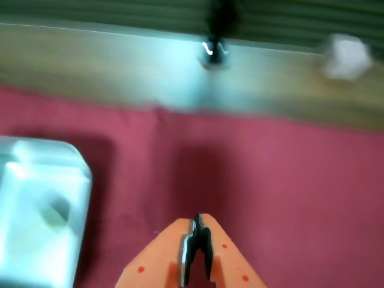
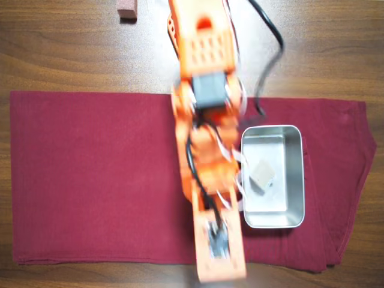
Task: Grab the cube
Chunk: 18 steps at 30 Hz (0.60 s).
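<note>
Orange pincer (image 1: 196, 231) pressed together above red cloth (image 1: 270, 180); metal tray (image 1: 39, 210) at left; blurred wooden tabletop (image 1: 108, 66) beyond, white blob (image 1: 346, 56) top right.

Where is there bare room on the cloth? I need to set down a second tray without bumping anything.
In the overhead view, the red cloth lies bare left of the arm, out to its left edge. Right of the arm it is crowded: the metal tray holding the cube sits against the arm, leaving only a narrow strip by the right edge.
</note>
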Each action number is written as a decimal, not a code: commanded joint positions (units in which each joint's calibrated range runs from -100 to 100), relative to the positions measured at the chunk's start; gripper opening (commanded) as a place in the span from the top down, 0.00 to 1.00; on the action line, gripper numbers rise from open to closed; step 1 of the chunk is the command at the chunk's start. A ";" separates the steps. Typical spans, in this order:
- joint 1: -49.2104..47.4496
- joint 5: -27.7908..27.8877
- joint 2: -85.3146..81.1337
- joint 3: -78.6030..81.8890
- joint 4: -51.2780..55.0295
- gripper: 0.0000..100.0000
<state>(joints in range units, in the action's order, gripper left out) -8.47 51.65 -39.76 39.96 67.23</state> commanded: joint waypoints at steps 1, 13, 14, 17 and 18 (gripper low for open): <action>8.57 2.44 -22.87 23.90 -2.45 1.00; 14.14 2.54 -58.47 59.49 15.53 1.00; 13.37 1.76 -58.47 59.95 17.28 1.00; 10.87 -0.63 -58.56 59.95 25.12 1.00; 10.87 -1.37 -58.56 59.95 28.16 1.00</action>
<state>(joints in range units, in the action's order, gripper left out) 2.79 51.40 -97.57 99.72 89.67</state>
